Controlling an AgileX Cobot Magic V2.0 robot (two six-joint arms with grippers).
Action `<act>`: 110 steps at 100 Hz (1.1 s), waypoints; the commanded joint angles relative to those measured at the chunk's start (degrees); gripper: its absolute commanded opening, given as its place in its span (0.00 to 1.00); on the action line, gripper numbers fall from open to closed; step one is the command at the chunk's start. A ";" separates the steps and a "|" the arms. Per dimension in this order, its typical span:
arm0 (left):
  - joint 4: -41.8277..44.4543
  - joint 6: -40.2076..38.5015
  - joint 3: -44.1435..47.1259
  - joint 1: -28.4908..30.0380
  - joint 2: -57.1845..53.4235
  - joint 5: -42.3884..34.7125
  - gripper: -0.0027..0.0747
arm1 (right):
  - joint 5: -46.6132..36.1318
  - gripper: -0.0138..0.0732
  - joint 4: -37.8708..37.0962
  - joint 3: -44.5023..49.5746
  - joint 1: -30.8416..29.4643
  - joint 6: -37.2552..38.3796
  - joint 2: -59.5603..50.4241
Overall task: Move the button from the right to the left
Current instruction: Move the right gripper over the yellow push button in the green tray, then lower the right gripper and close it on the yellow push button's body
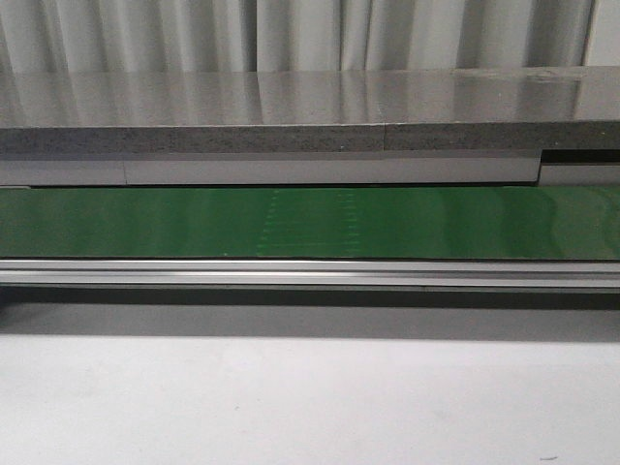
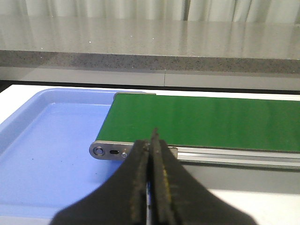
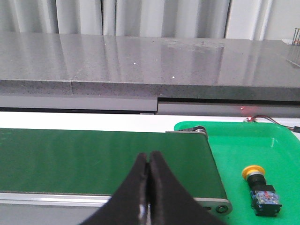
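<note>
The button (image 3: 259, 186) lies on its side in a green tray (image 3: 243, 140), yellow-orange cap up-view and black body with red and blue marks. My right gripper (image 3: 148, 157) is shut and empty, over the near edge of the green conveyor belt (image 3: 93, 159), left of the button and apart from it. My left gripper (image 2: 152, 137) is shut and empty, by the belt's left end (image 2: 206, 122), next to a blue tray (image 2: 47, 154). No gripper or button shows in the front view.
The green conveyor belt (image 1: 310, 223) runs across the front view with a metal rail (image 1: 310, 273) along its near side. A grey stone counter (image 1: 291, 111) stands behind it. White table surface (image 1: 310, 407) lies in front.
</note>
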 commanded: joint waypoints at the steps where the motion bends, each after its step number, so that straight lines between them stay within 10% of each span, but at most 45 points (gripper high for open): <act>1: 0.00 -0.35 2.64 0.11 -1.81 -4.26 0.01 | -1.03 0.08 -0.50 -5.98 0.10 0.07 4.65; 110: 0.00 -0.35 2.64 0.11 -1.81 -4.26 0.01 | 27.34 0.18 -0.30 -45.09 -3.58 -2.82 60.84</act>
